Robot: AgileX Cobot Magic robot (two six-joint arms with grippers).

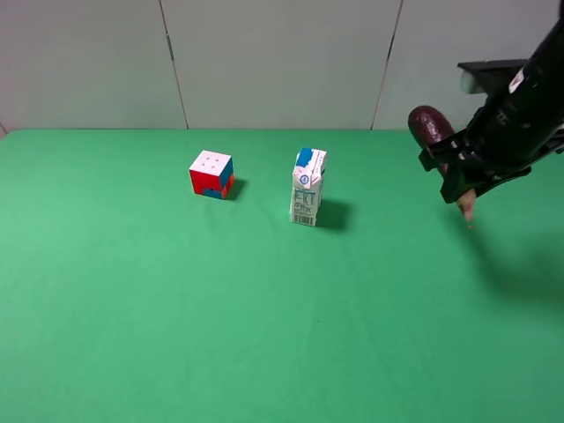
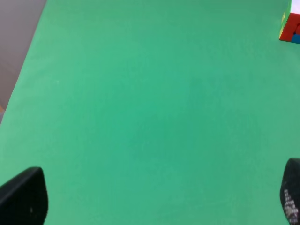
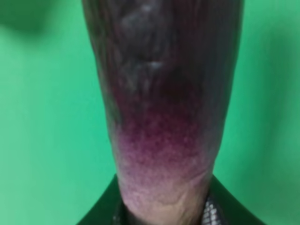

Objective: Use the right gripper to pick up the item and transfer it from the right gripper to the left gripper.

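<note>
The item, a glossy dark-purple eggplant (image 1: 431, 125), hangs in the air above the right side of the green table (image 1: 176, 308), tilted, with its pale tan tip pointing down. My right gripper (image 1: 455, 169) is shut on it near the pale end. In the right wrist view the eggplant (image 3: 164, 93) fills the frame, fading to pale purple near the black fingers (image 3: 212, 213). My left gripper (image 2: 157, 201) is outside the exterior view. Its two fingertips (image 2: 23, 199) stand wide apart over bare green cloth, open and holding nothing.
A white-and-blue milk carton (image 1: 307, 187) stands upright near the table's middle. A red, white and blue puzzle cube (image 1: 211, 174) sits to its left, and a corner of the cube (image 2: 290, 26) shows in the left wrist view. A pale wall closes the far edge.
</note>
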